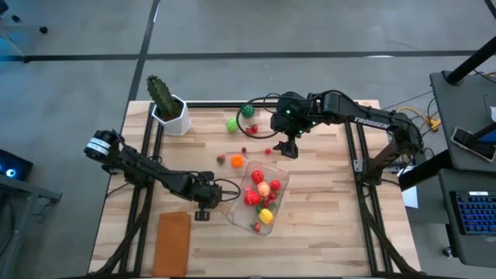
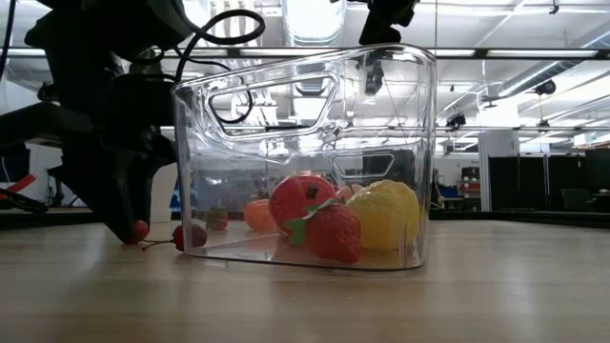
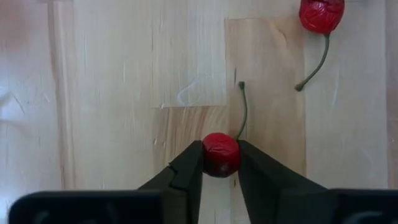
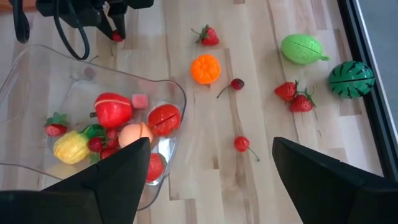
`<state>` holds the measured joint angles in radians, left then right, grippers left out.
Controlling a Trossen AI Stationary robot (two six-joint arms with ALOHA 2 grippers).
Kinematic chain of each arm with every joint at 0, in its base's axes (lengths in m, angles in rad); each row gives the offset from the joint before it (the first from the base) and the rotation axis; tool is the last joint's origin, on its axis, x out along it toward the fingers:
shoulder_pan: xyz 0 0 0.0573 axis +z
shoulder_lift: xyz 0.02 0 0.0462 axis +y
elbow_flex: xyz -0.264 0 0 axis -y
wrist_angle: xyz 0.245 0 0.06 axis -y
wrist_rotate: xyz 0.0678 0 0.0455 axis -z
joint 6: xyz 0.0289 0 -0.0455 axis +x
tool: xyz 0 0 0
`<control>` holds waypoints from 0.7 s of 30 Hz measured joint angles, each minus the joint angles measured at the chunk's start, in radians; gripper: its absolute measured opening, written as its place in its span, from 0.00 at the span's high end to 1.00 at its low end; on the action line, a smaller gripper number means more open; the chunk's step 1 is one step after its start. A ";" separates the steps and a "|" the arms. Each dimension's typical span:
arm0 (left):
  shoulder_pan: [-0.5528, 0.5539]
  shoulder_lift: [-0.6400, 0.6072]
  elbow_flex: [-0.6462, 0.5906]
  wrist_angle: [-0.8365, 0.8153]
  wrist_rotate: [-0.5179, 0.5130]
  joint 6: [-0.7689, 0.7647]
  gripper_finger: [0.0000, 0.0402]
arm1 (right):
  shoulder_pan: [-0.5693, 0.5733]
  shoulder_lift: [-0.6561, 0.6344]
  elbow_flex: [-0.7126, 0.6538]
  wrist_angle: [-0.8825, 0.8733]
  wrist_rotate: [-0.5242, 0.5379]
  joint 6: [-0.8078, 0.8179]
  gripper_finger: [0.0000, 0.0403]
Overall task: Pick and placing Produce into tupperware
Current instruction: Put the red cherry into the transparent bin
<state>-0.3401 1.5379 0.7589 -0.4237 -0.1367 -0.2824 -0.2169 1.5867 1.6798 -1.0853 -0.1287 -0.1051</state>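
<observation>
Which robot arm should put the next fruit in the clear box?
The left. Its gripper is already shut on a red cherry, right beside the tupperware. The right gripper hangs open and empty over the table.

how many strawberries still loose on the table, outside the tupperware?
3. One strawberry lies alone, just past the orange. A pair of strawberries sits side by side near the lime. Others could be hidden under the arms.
</observation>
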 joint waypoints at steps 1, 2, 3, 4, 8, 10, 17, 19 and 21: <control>0.000 -0.001 0.004 -0.009 0.000 0.000 0.83 | 0.000 0.000 0.000 0.000 0.000 0.001 0.18; 0.000 -0.004 0.012 -0.024 0.001 -0.001 0.83 | 0.000 0.000 0.000 0.000 0.000 0.010 0.18; 0.000 -0.012 0.026 -0.046 0.000 -0.002 0.83 | 0.000 0.000 0.000 0.000 0.000 0.022 0.18; 0.000 -0.022 0.048 -0.069 -0.005 -0.002 0.83 | 0.000 -0.002 0.000 0.001 0.000 0.030 0.18; 0.000 -0.076 0.166 -0.210 -0.097 0.001 0.84 | 0.000 -0.025 -0.001 0.000 0.015 0.047 0.18; 0.003 -0.106 0.226 -0.245 -0.142 0.003 0.84 | 0.000 -0.044 -0.001 -0.002 0.056 0.053 0.18; 0.058 -0.147 0.373 -0.148 -0.017 0.000 0.84 | -0.008 -0.128 -0.001 -0.010 0.157 0.057 0.18; 0.086 -0.126 0.383 -0.046 0.142 -0.035 0.84 | -0.013 -0.149 -0.001 -0.017 0.157 0.071 0.18; 0.108 -0.081 0.384 0.064 0.263 -0.128 0.83 | -0.018 -0.169 -0.001 -0.035 0.157 0.087 0.18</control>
<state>-0.2325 1.4570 1.1429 -0.3596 0.1266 -0.4106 -0.2350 1.4174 1.6788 -1.1203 0.0281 -0.0179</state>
